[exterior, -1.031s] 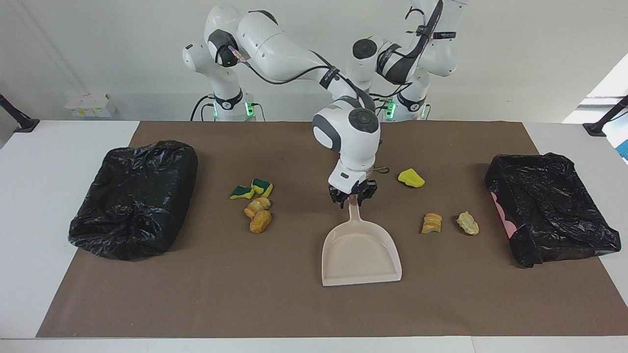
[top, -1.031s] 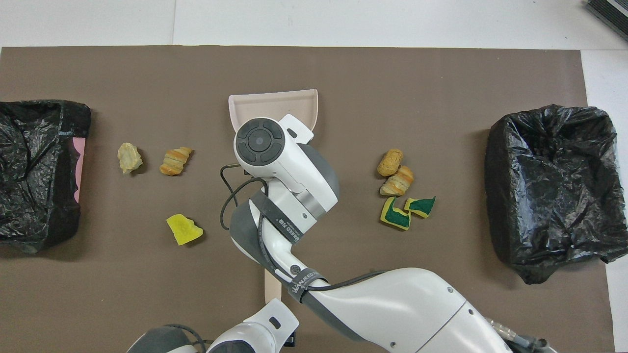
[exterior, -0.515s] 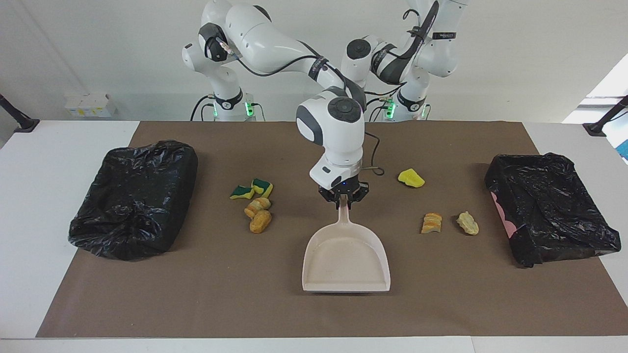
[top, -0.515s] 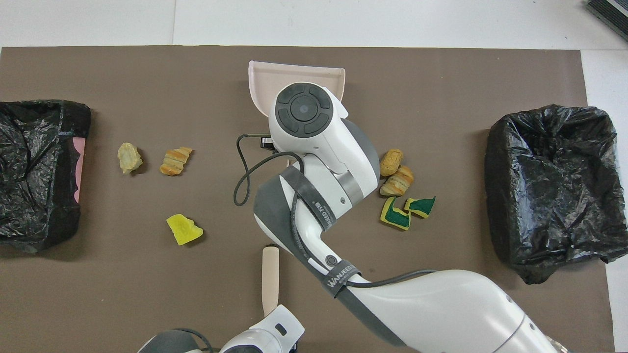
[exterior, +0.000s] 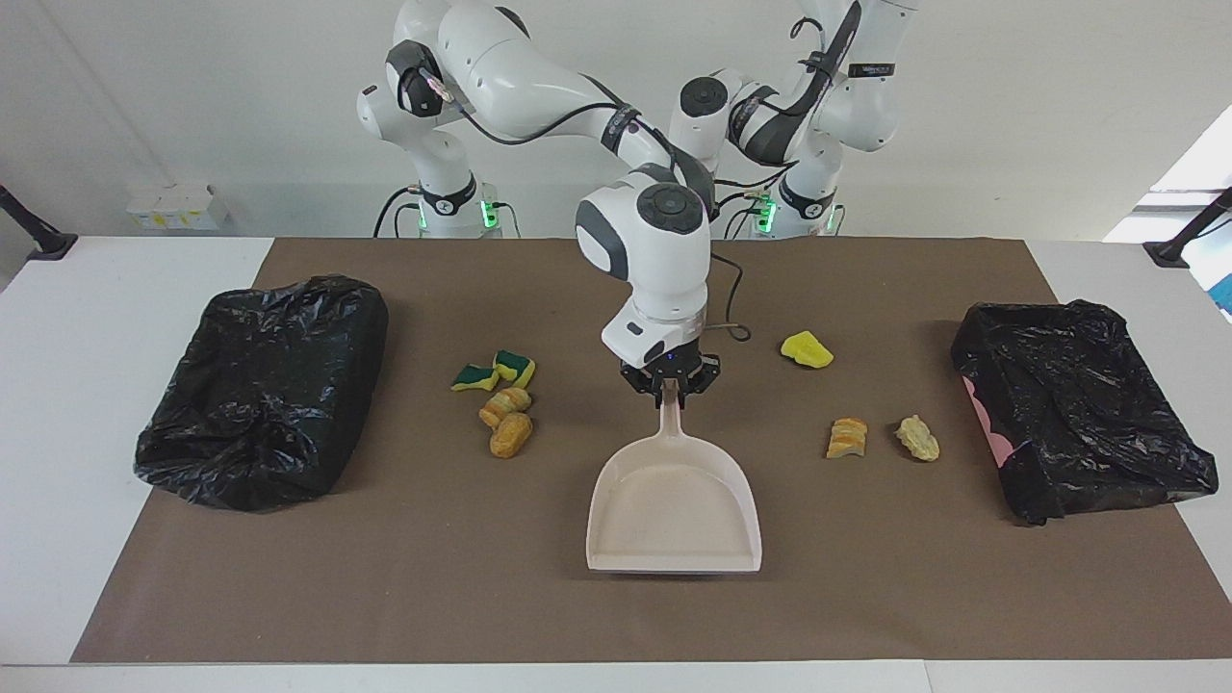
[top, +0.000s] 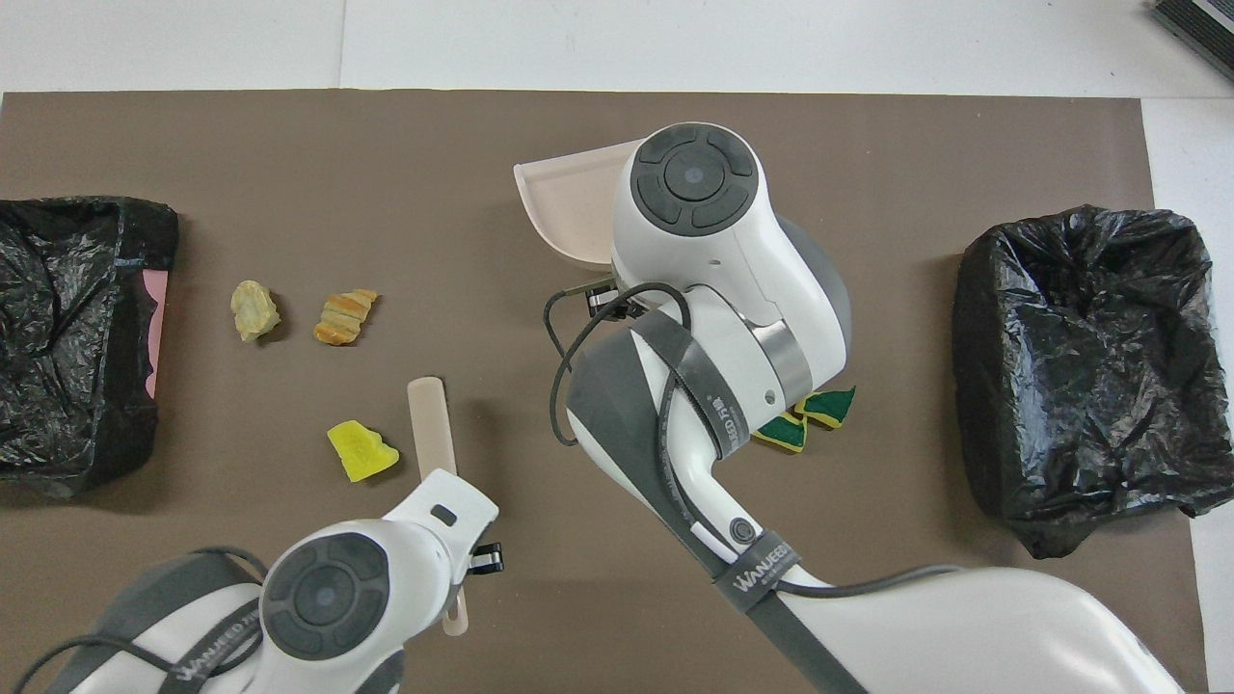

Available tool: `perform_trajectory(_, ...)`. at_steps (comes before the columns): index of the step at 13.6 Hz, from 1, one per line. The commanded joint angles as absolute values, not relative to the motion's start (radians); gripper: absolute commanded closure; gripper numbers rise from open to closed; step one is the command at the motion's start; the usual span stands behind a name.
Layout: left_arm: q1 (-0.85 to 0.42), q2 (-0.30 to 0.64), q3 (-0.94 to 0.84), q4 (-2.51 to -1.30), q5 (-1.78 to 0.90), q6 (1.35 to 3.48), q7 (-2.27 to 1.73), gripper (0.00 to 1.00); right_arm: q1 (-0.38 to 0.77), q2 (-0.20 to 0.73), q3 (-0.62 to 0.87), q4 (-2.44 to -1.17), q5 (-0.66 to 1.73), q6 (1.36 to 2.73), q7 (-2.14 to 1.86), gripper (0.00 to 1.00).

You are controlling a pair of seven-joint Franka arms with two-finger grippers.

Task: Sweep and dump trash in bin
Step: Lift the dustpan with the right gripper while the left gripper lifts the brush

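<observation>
- Shifted toward the right arm's end: beige plastic dustpan (exterior: 674,510), clenched at its handle by right pincer (exterior: 670,385).
- Left pincer (top: 453,540) clenched around tan flat brush handle (top: 427,424).
- Risk: swinging pan scattering bread-like chunks (exterior: 505,421).

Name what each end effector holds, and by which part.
Right end effector: dustpan, by its handle end. Left end effector: beige stick, toward its end nearer the robots.

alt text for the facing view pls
The right gripper holds a beige dustpan by its handle at mid-table above a brown mat. Seven trash scraps lie either side of it, with a black-lined bin at each end.
</observation>
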State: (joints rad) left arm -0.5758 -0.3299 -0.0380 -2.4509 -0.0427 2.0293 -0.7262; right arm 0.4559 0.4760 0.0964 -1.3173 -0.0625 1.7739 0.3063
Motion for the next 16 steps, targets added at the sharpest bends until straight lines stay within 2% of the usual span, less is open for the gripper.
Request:
perform_trajectory(1,-0.400,-0.277,-0.049,-2.402,-0.008,2.014,-0.572,1.00,0.449,0.439,0.103,-1.359,-0.064,1.709,0.061,1.00)
perform_trajectory(3,-0.235,-0.220,-0.049,-2.350,-0.005,2.013,-0.386,1.00,0.448,0.431,0.101,-1.362,-0.072,1.665,-0.098,1.00)
perform_trajectory(8,0.007,-0.034,-0.049,-2.183,0.146,2.023,-0.137,1.00,0.428,0.361,0.103,-1.509,-0.071,1.683,-0.531,1.00)
perform_trajectory(12,0.047,0.084,-0.049,-2.129,0.241,2.086,-0.108,1.00,0.425,0.302,0.100,-1.644,-0.074,1.784,-0.856,1.00)
perform_trajectory(16,0.023,0.106,-0.055,-2.129,0.252,2.112,0.035,1.00,0.426,0.287,0.100,-1.675,-0.110,1.805,-0.891,1.00)
